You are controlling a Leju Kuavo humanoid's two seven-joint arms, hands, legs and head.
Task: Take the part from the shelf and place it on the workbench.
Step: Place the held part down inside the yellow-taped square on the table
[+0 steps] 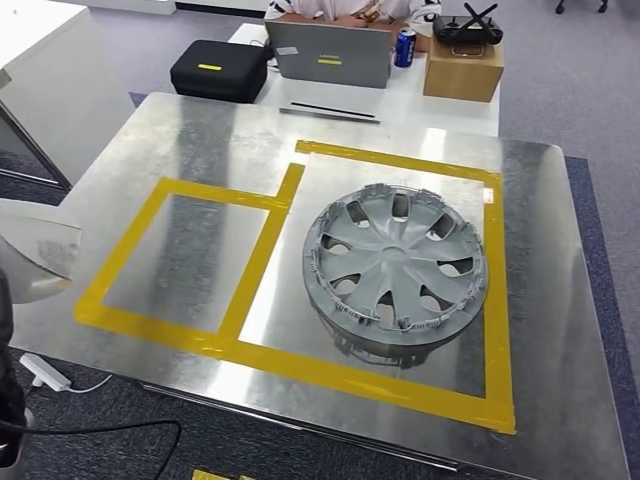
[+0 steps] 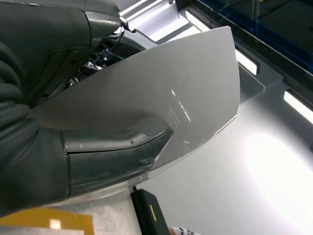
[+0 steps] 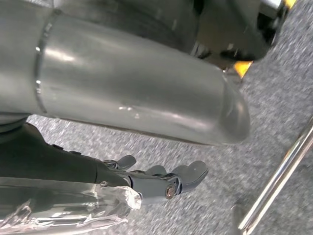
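Head view: left hand low at frame's left edge, holding white curved part point(image 1: 34, 255) just off the near-left corner of metal workbench point(image 1: 181, 150); hand itself hidden behind the part there. Left wrist view: left hand point(image 2: 74, 147) wrapped on glossy white panel, thick grey thumb point(image 2: 122, 152) pressed flat across its face, darker fingers behind the far side — firm grip, fingers closed on the part. Part tilted, one pointed corner out past the thumb. Right wrist view: right hand point(image 3: 158, 178) hanging over grey carpet, fingers point(image 3: 190, 172) extended and slightly spread, nothing held. On workbench: grey wheel cover point(image 1: 395, 267) lying flat inside larger yellow-taped rectangle point(image 1: 494, 260); smaller taped rectangle point(image 1: 185, 262) beside it, nearer the held part. Beyond bench: laptop point(image 1: 329, 52), black case point(image 1: 218, 69), cardboard box point(image 1: 463, 68), blue can point(image 1: 405, 47).
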